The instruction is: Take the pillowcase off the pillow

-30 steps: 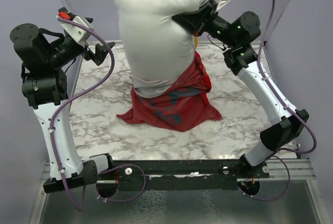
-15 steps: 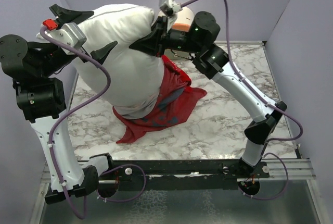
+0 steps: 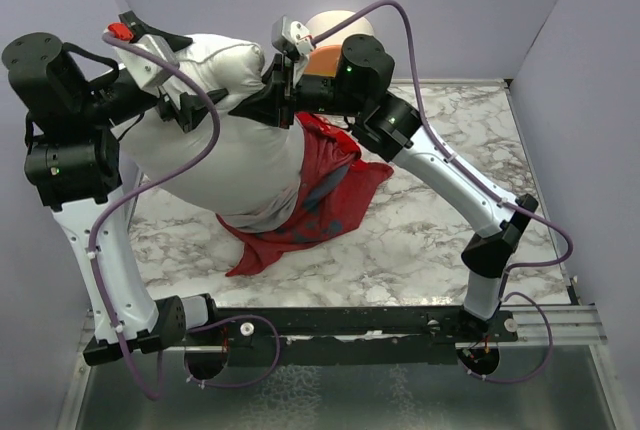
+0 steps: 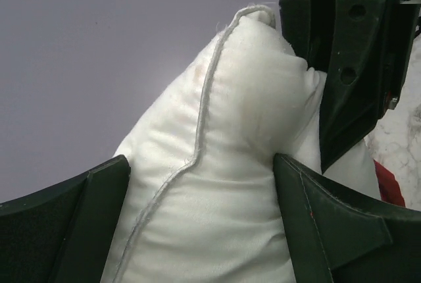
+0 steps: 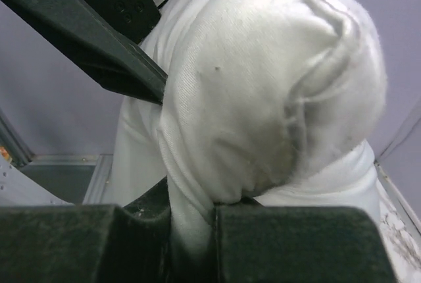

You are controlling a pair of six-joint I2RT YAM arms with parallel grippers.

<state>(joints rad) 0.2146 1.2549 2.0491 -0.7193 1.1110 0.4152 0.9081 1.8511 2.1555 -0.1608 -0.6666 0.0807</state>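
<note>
The plump white pillow (image 3: 230,160) hangs tilted over the table's left side, its lower end still inside the bunched red pillowcase (image 3: 325,200), which rests on the marble. My right gripper (image 3: 258,102) is shut on a fold of the pillow's upper corner (image 5: 263,99), pinching white fabric between its fingers (image 5: 194,220). My left gripper (image 3: 188,80) stands open astride the same upper end. The seamed pillow edge (image 4: 197,158) fills the gap between its two fingers, with the right gripper's black body (image 4: 348,66) just beyond.
A cream-and-orange cylinder (image 3: 335,28) stands behind the right arm at the back. The marble table (image 3: 450,130) is walled by purple panels at left, back and right. The black rail (image 3: 350,320) with both arm bases runs along the near edge.
The right arm has swung the pillow from upright at the centre over to the left and lower. The left gripper now straddles its top end. The pillowcase has stayed roughly in place on the table.
</note>
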